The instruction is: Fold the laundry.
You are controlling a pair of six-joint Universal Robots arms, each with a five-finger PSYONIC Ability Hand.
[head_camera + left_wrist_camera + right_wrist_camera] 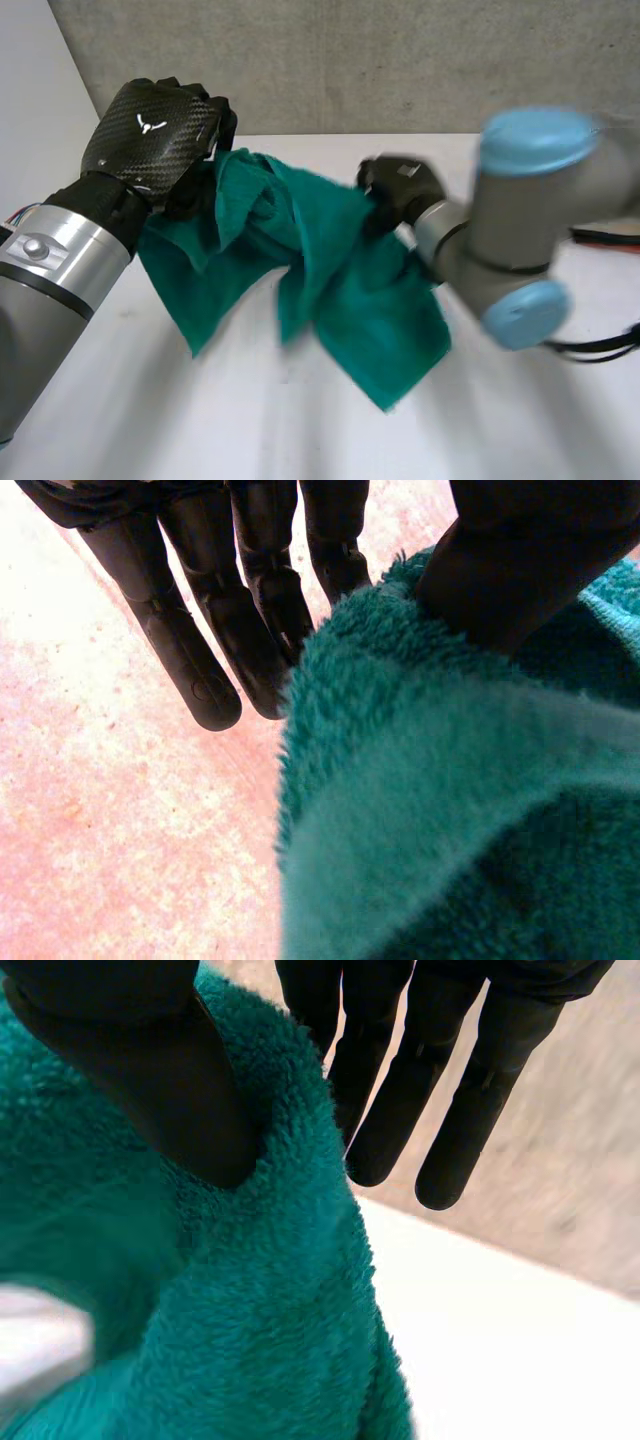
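Head view: from up high, between and behind the two arms, looking down at the white table (250, 420) and the grey wall (350, 60) past it. Far enough back to take in the left hand (150, 135) and the right hand (400, 190).

Left wrist view: very close, looking along the left palm, toward the wall.

Right wrist view: just as close, looking along the right palm toward the wall.

Shared by all three: the green towel (340, 270) at the fingertips.
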